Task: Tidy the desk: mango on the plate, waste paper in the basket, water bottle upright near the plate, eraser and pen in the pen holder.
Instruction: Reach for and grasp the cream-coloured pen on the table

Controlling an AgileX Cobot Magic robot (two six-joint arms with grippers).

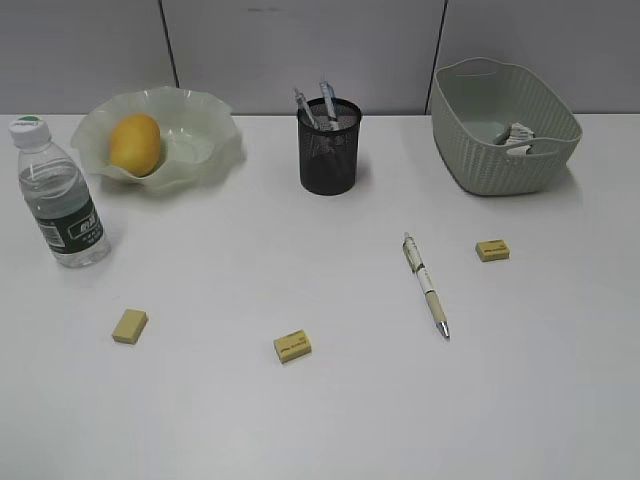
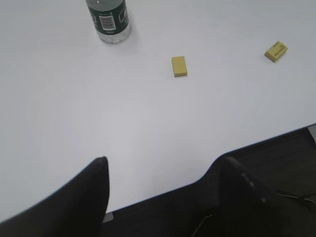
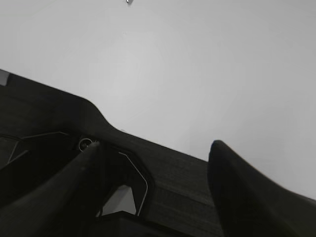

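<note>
Exterior view: the mango [image 1: 134, 144] lies in the wavy-rimmed plate [image 1: 205, 150] at the back left of the desk [image 1: 330, 400], and the water bottle [image 1: 58, 195] stands upright just in front of the plate, to its left. The pen holder [image 1: 330, 148] stands at the back centre with two pens [image 1: 314, 106] sticking out of it, and the basket [image 1: 500, 150] at the back right holds the waste paper [image 1: 520, 136]. A loose pen [image 1: 426, 285] lies right of centre, with one eraser [image 1: 492, 250] near it, a second eraser [image 1: 292, 346] in the front middle and a third eraser [image 1: 129, 325] front left. In the wrist views the left gripper [image 2: 163, 170] and the right gripper [image 3: 153, 148] both hang over the near desk edge, jaws spread and empty
</note>
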